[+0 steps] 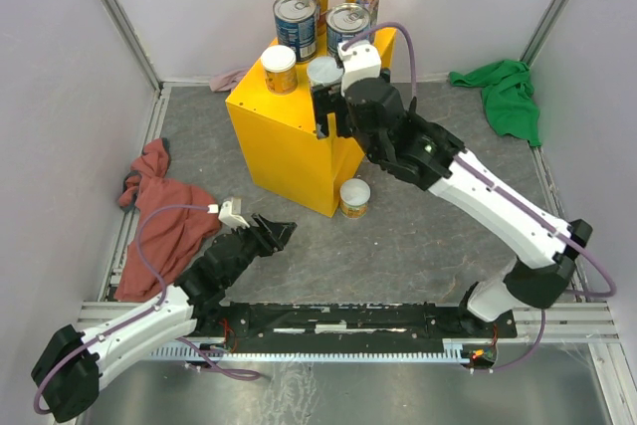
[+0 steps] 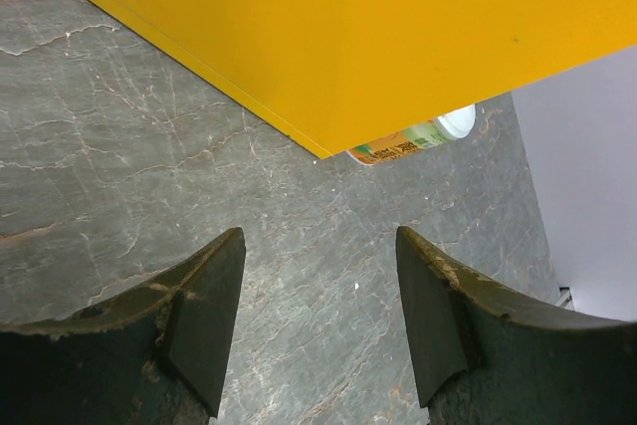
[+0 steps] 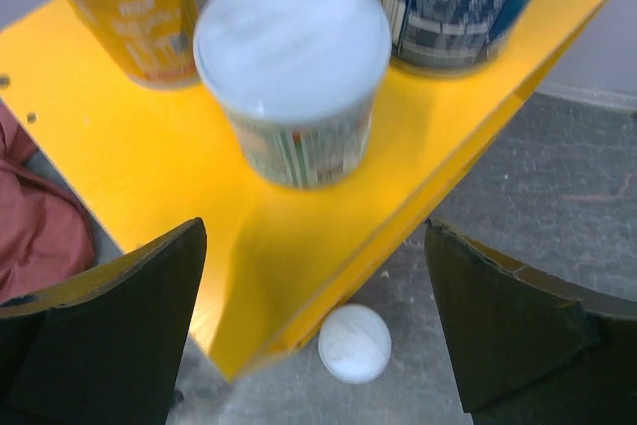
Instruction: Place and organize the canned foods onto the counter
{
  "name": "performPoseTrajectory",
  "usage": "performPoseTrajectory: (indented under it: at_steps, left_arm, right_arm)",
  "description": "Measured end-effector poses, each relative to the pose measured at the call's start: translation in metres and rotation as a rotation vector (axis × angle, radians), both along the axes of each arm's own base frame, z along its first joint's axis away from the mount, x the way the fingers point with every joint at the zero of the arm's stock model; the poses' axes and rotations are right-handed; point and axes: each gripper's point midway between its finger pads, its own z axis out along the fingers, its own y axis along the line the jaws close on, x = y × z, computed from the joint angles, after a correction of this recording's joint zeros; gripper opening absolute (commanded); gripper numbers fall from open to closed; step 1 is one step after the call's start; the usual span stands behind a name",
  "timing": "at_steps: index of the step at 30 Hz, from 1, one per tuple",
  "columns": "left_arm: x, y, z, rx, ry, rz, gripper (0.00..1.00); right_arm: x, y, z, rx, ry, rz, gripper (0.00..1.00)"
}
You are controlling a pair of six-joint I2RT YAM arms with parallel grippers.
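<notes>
Yellow counter [image 1: 284,151] carries six cans [image 1: 296,25] on its top: two tall orange ones at the back, two blue in the middle, two short white-lidded ones at the front. The seventh can [image 1: 354,197] is not up yet. It stands upright on the floor [image 1: 428,236], lid up, just beside the counter's near corner, so its long axis is vertical.

The right gripper [image 3: 314,234] hangs over the counter's front edge with its jaws spread wide and nothing between them. The front can [image 3: 292,67] sits free on the top just beyond it. In the right wrist view the seventh can shows almost straight below, past the edge.

The left gripper [image 2: 318,238] is low near the floor, jaws parted and empty, pointed at the counter's corner. The seventh can lies ahead and to its right, half hidden behind that corner in the left wrist view.

On this showing the left is nearer in height and the right nearer in plan. Either would likely need a side grasp across the can's body, and the counter wall close behind leaves little room for a finger there.
</notes>
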Motion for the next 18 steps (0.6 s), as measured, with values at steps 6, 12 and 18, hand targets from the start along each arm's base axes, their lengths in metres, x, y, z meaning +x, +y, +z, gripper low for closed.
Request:
performPoseTrajectory:
  at_steps: [6,12,18]
  left_arm:
    - [-0.001,0.001,0.0,0.002,0.002,0.001,0.69]
    - [-0.001,0.002,-0.004,0.013,0.012,0.004,0.69]
    - [-0.001,0.003,-0.004,0.016,0.014,0.009,0.69]
  right_arm:
    - [-0.04,-0.022,-0.021,-0.006,0.002,0.025,0.97]
    - [-0.076,-0.053,-0.049,0.02,0.011,0.016,0.97]
    - [-0.092,-0.079,-0.092,0.037,0.053,-0.025,0.97]
